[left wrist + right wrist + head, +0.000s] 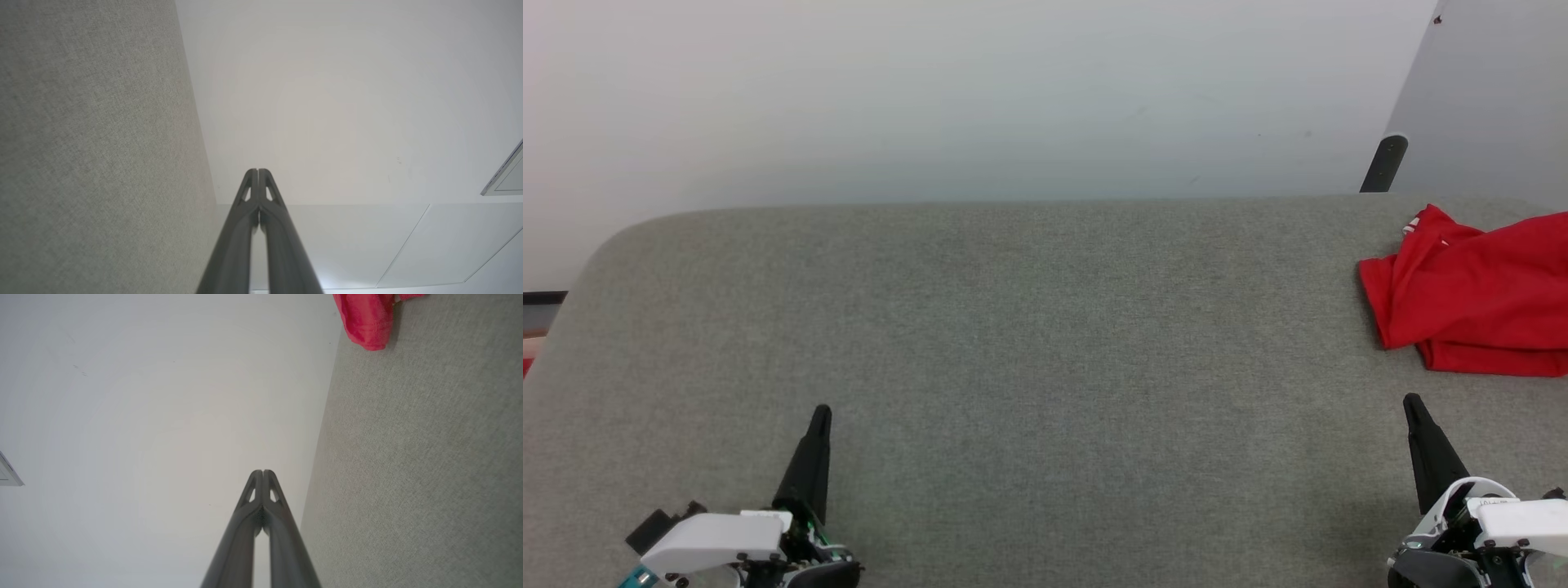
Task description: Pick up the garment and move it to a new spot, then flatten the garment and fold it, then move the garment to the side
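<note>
Overhead, from the head view, a crumpled red garment (1478,294) lies bunched at the far right corner of a grey, cloth-covered surface (1045,343). A sliver of red-and-white striped trim shows at its far end, and part of the cloth runs past the view's right border. The left gripper (821,411) sits toward the near left corner and the right gripper (1410,400) toward the near right corner. Both point at the far edge, each with its dark fingers pressed together and holding nothing. The right gripper stands on the near side of the garment, apart from it; the left is well apart from it, across the width of the surface. In the left wrist view the fingers (237,228) meet at their tips against a pale wall (347,102). In the right wrist view the fingers (282,531) meet likewise, with a fold of the garment beyond them at the top. Behind the far right corner stands a dark post (1384,163) beside a pale grey panel (1486,98).
</note>
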Robot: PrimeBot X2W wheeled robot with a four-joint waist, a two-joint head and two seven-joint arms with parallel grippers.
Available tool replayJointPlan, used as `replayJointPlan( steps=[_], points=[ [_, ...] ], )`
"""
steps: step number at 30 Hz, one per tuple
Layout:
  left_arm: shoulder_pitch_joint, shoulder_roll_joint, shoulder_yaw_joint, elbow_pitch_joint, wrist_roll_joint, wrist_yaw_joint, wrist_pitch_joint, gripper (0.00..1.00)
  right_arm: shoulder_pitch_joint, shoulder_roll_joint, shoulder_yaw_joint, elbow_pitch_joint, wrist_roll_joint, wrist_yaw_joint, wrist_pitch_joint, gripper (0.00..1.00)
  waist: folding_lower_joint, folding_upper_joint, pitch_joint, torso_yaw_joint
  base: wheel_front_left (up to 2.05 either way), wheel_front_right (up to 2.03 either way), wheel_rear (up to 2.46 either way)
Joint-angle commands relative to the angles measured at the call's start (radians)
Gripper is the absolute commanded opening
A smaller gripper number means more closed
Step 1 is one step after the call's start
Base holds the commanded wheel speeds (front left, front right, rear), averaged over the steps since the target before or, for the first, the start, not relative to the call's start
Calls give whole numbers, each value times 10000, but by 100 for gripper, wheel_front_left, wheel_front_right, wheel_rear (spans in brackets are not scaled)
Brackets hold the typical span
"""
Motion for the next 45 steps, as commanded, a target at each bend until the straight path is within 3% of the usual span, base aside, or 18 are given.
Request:
replayJointPlan(
  steps=[1, 45],
  points=[
    [-93, 8, 26, -17, -30, 14, 19, 0, -27, 31, 33, 1, 42, 4, 22, 0, 0, -1, 0, 0, 0, 0, 0],
    [-92, 8, 21, -18, -33, 14, 16, 0, -27, 31, 35, 0, 44, 4, 20, 0, 0, -1, 0, 0, 0, 0, 0]
  ],
)
